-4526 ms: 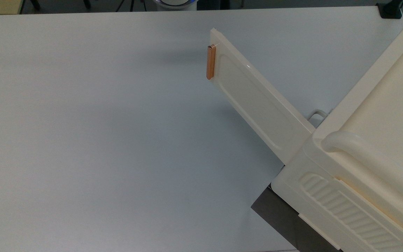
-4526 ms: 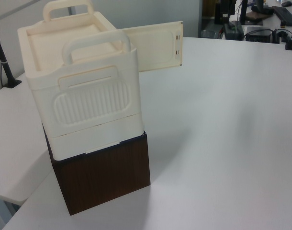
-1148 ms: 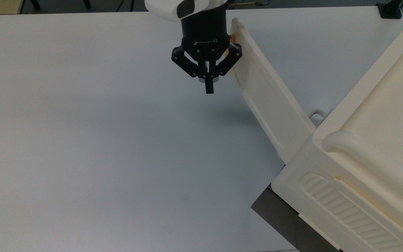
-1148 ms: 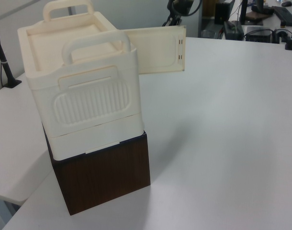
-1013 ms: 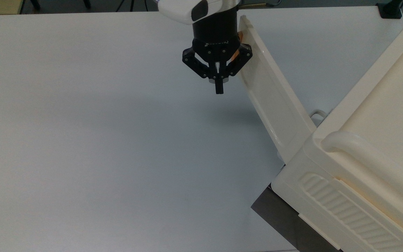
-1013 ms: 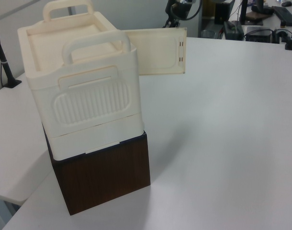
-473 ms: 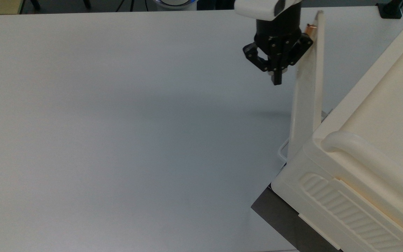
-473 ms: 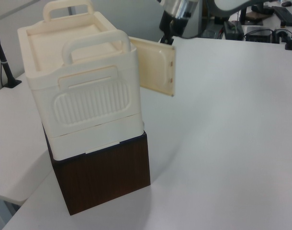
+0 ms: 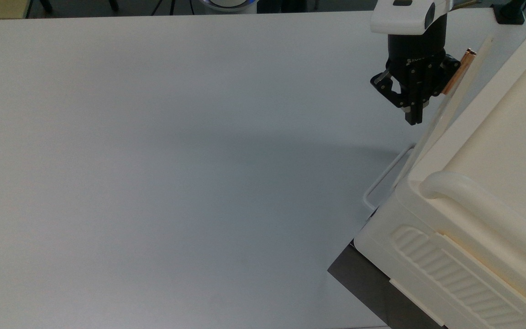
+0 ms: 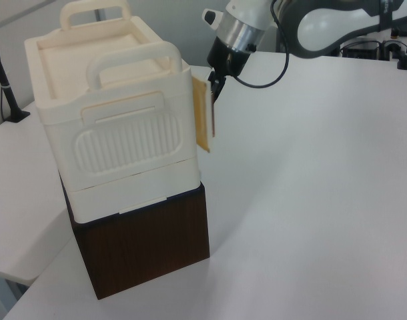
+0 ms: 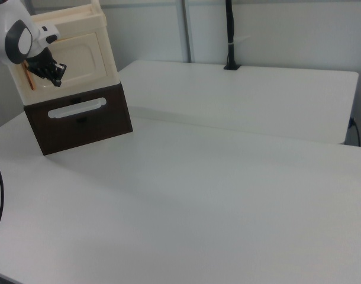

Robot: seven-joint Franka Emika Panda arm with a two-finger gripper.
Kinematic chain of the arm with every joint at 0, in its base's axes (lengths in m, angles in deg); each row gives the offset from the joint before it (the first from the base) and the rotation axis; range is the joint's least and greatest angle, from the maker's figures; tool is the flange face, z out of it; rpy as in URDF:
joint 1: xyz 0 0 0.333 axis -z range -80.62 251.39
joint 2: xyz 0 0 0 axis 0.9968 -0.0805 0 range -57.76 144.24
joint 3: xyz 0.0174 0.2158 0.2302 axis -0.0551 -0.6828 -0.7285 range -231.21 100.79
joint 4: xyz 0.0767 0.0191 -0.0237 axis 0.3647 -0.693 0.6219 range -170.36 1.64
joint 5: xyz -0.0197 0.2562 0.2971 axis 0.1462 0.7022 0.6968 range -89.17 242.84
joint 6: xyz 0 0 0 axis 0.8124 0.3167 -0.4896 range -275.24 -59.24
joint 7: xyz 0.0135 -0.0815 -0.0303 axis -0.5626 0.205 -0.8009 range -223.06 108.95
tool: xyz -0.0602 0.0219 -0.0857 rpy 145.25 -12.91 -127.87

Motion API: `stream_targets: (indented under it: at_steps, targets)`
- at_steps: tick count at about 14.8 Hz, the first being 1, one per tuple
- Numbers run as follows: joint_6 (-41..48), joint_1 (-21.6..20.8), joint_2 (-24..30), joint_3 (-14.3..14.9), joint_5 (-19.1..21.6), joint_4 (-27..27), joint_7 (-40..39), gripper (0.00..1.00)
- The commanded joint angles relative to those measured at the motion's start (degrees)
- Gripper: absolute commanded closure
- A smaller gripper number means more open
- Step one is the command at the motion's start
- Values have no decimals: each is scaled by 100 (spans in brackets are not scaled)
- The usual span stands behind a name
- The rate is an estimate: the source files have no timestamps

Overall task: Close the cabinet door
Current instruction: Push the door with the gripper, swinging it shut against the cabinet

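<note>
White table [image 9: 153, 160] under brown box [image 10: 143, 250]

The cabinet [image 10: 117, 127] is cream-white, its side panel ribbed with narrow upright grooves. The cabinet door [image 10: 202, 113] is the same cream, its handle [image 9: 457, 73] copper-orange. The base [image 10: 143, 250] beneath is dark brown woodgrain. The end effector [image 9: 413, 116] is black under a white arm [image 10: 330, 20]. The counter [image 9: 153, 160] is plain white.
</note>
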Motion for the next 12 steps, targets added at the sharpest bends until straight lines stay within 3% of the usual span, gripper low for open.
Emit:
stream_targets:
  at_steps: [1,5,9,12]
  targets:
    - [-311,-209,-50,167,36,13,67,93]
    - [-644,-314,-68,193,-8,21,277,93]
    - [-1311,-534,-173,509,-70,39,304,91]
    - [-1629,-578,-278,536,-70,100,304,91]
